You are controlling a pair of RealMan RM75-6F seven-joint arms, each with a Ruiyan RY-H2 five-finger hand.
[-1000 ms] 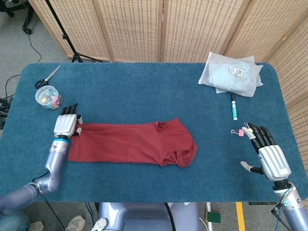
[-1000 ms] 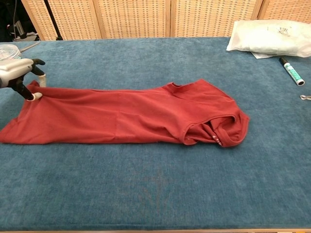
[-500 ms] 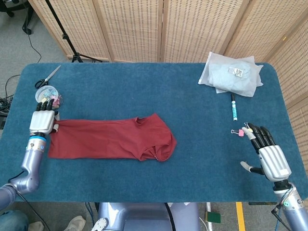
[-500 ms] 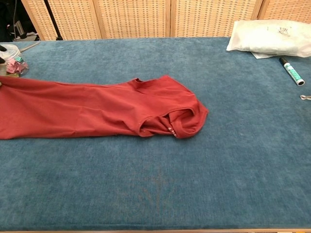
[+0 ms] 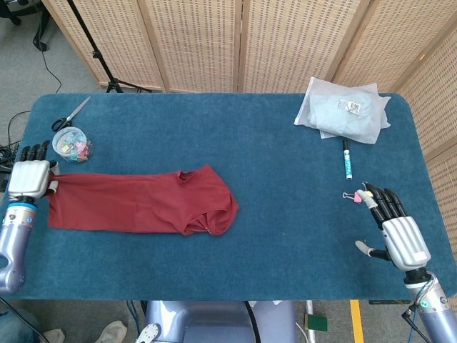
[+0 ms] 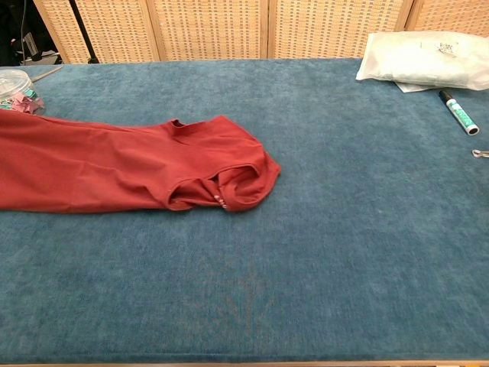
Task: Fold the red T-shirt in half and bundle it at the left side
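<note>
The red T-shirt [image 5: 136,202] lies folded lengthwise as a long strip on the left half of the blue table [image 5: 285,236], its collar end bunched towards the middle. The chest view shows the red T-shirt [image 6: 114,164] running off the left edge of the frame. My left hand [image 5: 30,177] is at the table's left edge and pinches the shirt's far left corner. My right hand [image 5: 400,232] rests at the front right of the table, far from the shirt, fingers spread and holding nothing. Neither hand appears in the chest view.
A clear tub of clips [image 5: 71,143] and scissors [image 5: 70,114] sit just behind the shirt's left end. A white plastic bag [image 5: 346,111], a marker [image 5: 347,161] and a small binder clip [image 5: 355,196] lie at the back right.
My left hand has dragged the shirt steadily leftward across the table by its corner, out to the left edge. The right hand has stayed where it was.
</note>
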